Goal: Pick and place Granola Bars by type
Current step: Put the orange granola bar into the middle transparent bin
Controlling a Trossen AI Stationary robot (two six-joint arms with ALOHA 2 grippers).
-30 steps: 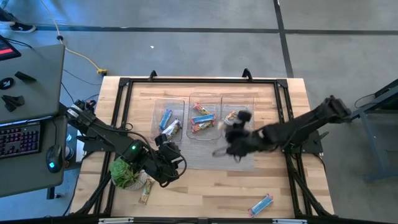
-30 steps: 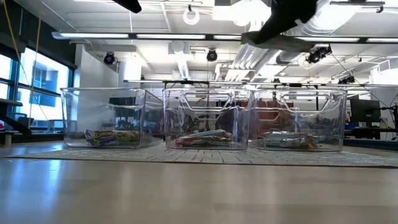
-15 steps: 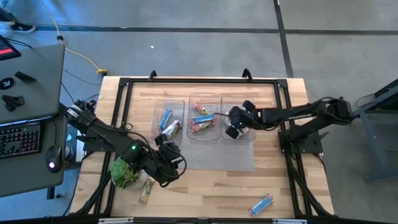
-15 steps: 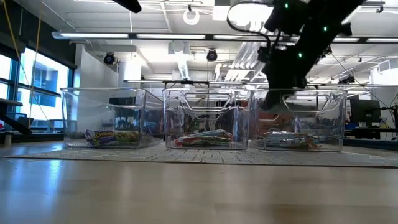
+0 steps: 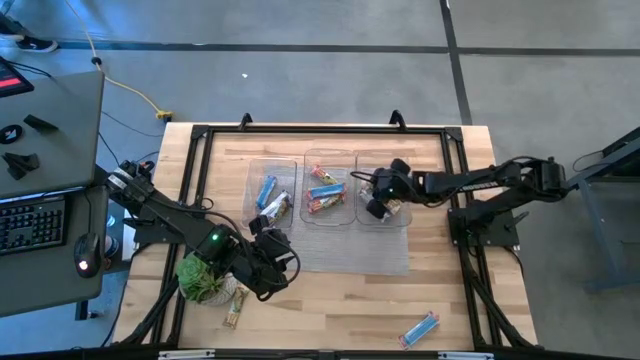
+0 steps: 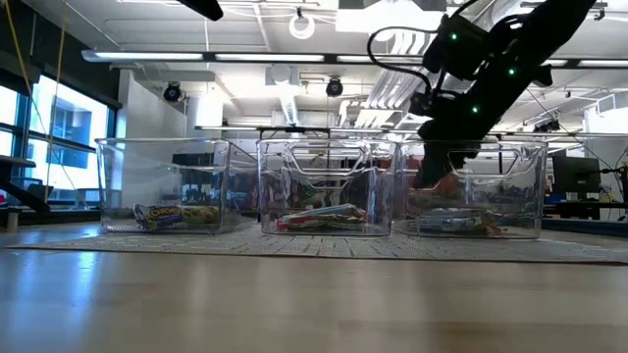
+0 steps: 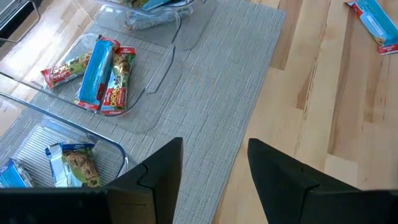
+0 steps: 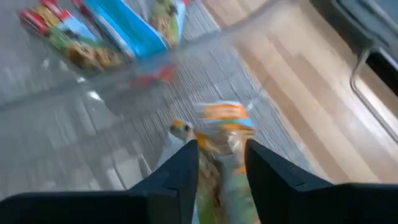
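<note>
1. While the right gripper (image 5: 377, 203) reaches into the right-hand clear tray (image 5: 400, 158), its fingers (image 8: 180, 171) are opening over a green-yellow granola bar (image 8: 227, 158).
2. Right arm (image 5: 480, 182): extended from the table's right side across to that tray; the low view shows the gripper (image 6: 442, 167) descending past the tray's rim.
3. Middle tray (image 5: 328, 155): contains red-orange and blue bars (image 5: 325, 192) lying flat on its floor.
4. Left tray (image 5: 258, 165): contains a blue bar (image 5: 266, 190) and a further wrapped bar (image 5: 277, 207) beside it.
5. Left gripper (image 5: 272, 262): parked over the wood near the table's front left, just beside the potted plant (image 5: 203, 277); its fingers (image 7: 158, 171) stand apart with nothing between them.
6. Loose bars on the table: one blue bar (image 5: 419, 327) near the front right edge, and one bar (image 5: 236, 305) just in front of the plant.
7. Grey mat (image 5: 345, 250): lies beneath all three trays.
</note>
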